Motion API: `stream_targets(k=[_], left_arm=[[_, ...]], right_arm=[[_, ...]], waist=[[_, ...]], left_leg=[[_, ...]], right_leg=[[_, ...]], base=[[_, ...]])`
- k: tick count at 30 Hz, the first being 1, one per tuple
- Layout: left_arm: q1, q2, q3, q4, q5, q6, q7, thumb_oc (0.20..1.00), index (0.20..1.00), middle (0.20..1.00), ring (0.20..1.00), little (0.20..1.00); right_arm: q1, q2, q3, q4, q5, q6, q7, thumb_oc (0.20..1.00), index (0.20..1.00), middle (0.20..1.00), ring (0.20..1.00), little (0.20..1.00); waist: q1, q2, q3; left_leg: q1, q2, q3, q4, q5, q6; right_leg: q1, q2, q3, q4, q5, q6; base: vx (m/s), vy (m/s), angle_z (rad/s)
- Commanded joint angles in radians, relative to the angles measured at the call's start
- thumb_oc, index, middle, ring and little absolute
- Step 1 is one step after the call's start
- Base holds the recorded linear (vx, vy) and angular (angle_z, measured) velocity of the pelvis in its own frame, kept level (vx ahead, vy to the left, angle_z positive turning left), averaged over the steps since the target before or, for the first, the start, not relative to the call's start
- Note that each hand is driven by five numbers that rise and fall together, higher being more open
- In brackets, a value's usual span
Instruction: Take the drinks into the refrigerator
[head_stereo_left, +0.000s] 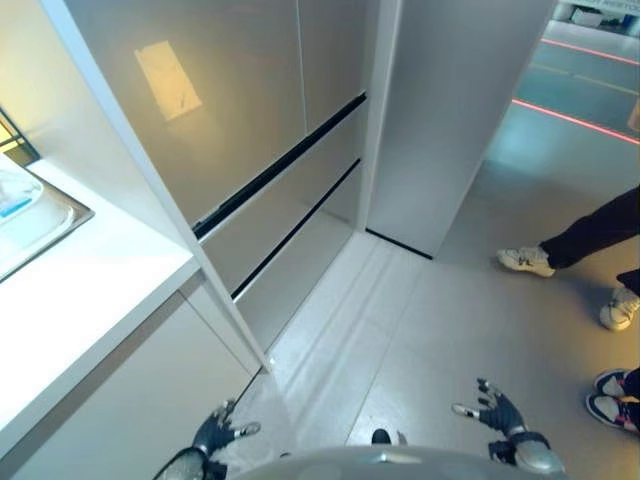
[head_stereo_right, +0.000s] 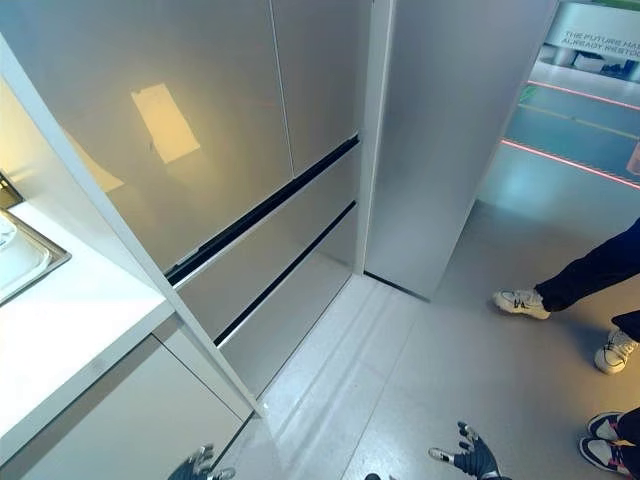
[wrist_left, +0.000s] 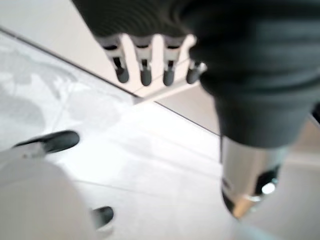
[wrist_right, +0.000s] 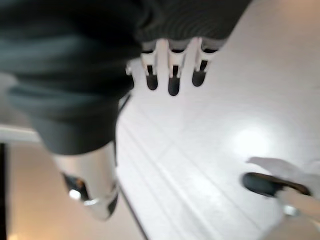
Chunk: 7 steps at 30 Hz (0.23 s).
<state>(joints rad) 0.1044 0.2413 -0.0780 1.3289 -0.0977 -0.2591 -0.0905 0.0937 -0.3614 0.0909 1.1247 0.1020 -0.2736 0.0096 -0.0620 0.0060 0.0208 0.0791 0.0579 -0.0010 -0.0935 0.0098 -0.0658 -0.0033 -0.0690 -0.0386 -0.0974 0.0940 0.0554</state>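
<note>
A tall silver-grey refrigerator (head_stereo_left: 250, 130) fills the upper middle of the eye views, its doors and two lower drawers closed along dark gaps. My left hand (head_stereo_left: 218, 433) hangs low at the bottom left, fingers straight and spread, holding nothing. My right hand (head_stereo_left: 497, 410) hangs low at the bottom right, also open and empty. In the left wrist view my fingers (wrist_left: 145, 72) point at the bare floor; the right wrist view shows my fingers (wrist_right: 173, 80) the same way. No drink can be seen.
A white counter (head_stereo_left: 80, 310) with a steel sink (head_stereo_left: 35, 225) stands at my left, a cabinet (head_stereo_left: 130, 410) under it. A grey side panel (head_stereo_left: 450, 110) stands right of the refrigerator. People's legs and shoes (head_stereo_left: 527, 261) stand at the right on the grey floor (head_stereo_left: 430, 330).
</note>
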Motion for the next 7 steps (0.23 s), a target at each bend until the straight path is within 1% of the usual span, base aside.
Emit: stream_targets(k=[1, 4, 7], left_arm=[[-0.066, 0.001, 0.053, 0.033, 0.006, 0.03, -0.017, 1.0, 1.0, 1.0, 1.0, 1.0], [-0.08, -0.008, 0.041, 0.016, -0.007, 0.035, -0.009, 1.0, 1.0, 1.0, 1.0, 1.0], [-0.089, -0.013, 0.04, -0.004, -0.04, 0.042, -0.003, 1.0, 1.0, 1.0, 1.0, 1.0]], right_arm=[[-0.08, 0.015, 0.015, 0.066, -0.027, 0.027, -0.015, 1.0, 1.0, 1.0, 1.0, 1.0], [-0.099, 0.03, 0.017, 0.128, -0.032, 0.05, -0.021, 1.0, 1.0, 1.0, 1.0, 1.0], [-0.101, 0.043, 0.029, 0.134, -0.026, 0.056, -0.013, 1.0, 1.0, 1.0, 1.0, 1.0]], waist=[[0.001, -0.031, 0.013], [0.003, -0.031, 0.005], [0.006, -0.033, 0.002]], left_leg=[[-0.021, -0.071, -0.002, 0.066, -0.078, 0.088], [-0.018, -0.071, -0.003, 0.06, -0.075, 0.088], [-0.019, -0.071, -0.005, 0.057, -0.071, 0.088]], right_leg=[[0.049, 0.005, -0.022, 0.075, -0.112, 0.017], [0.056, 0.006, -0.023, 0.066, -0.109, 0.017], [0.054, 0.007, -0.023, 0.06, -0.103, 0.018]], base=[[0.02, -0.004, -0.04], [0.0, 0.0, 0.0], [-0.01, -0.005, 0.0]])
